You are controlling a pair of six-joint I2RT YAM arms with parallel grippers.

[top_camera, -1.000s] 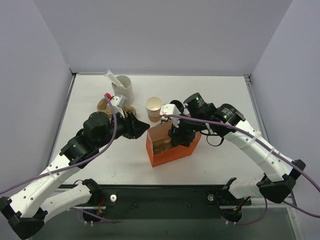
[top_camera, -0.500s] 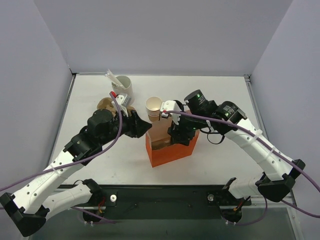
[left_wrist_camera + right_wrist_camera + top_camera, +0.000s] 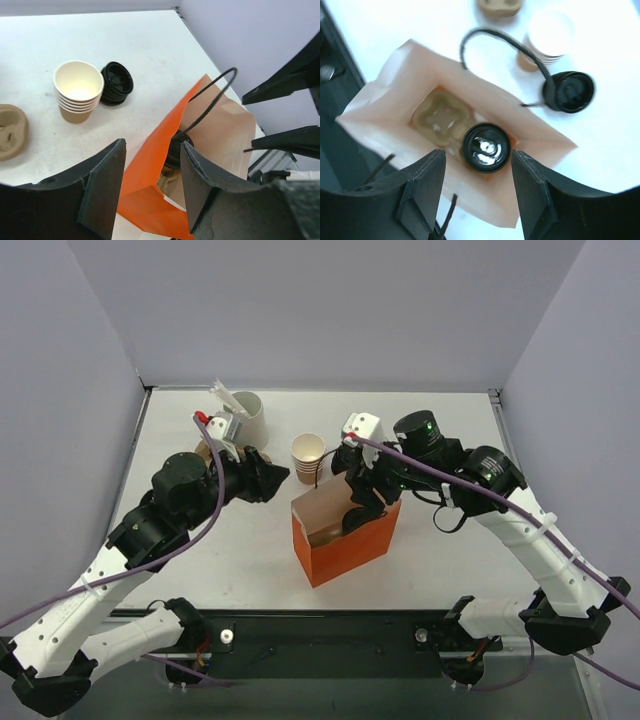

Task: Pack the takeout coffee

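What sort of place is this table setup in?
Probably a robot test cell staged as a takeout coffee counter: a white table boxed in by plain grey panels, holding a stack of lidless tan paper cups, loose black plastic lids and an orange paper bag with a black-lidded cup inside.

Seen from the right wrist, only the black lid of the takeout coffee (image 3: 486,148) shows between the right fingers (image 3: 420,192). Its paper body is hidden beneath the lid inside the orange bag (image 3: 385,107). In the top view those fingers cover the cup. The loose lids (image 3: 568,91) beyond them are blurred. Left of the left fingers (image 3: 102,185), the picture's edge cuts a pulp tray (image 3: 11,131).
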